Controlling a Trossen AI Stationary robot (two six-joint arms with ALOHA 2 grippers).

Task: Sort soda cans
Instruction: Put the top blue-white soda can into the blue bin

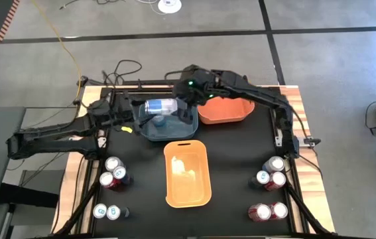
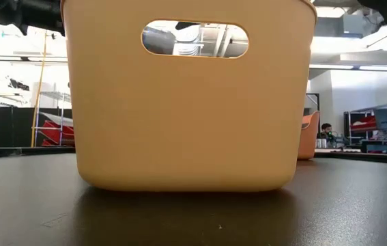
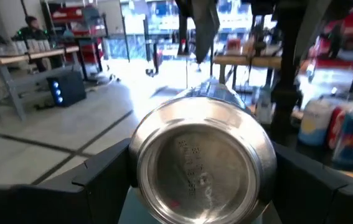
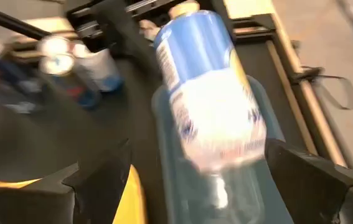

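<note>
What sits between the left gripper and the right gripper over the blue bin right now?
In the high view, a blue-and-white soda can lies sideways between the left gripper and right gripper, over the blue bin.

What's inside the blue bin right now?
A blue can lies sideways over the blue bin, between both hands. The bin floor beneath it is hidden; other cans there can't be ruled out.

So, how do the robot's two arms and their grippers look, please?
Both arms are dark, almost black, built of slim jointed segments. The left arm has dark cabling along it. The right arm shows small green lights near its wrist. The left gripper and the right gripper each have two flat, angular, matte black fingers.
</note>
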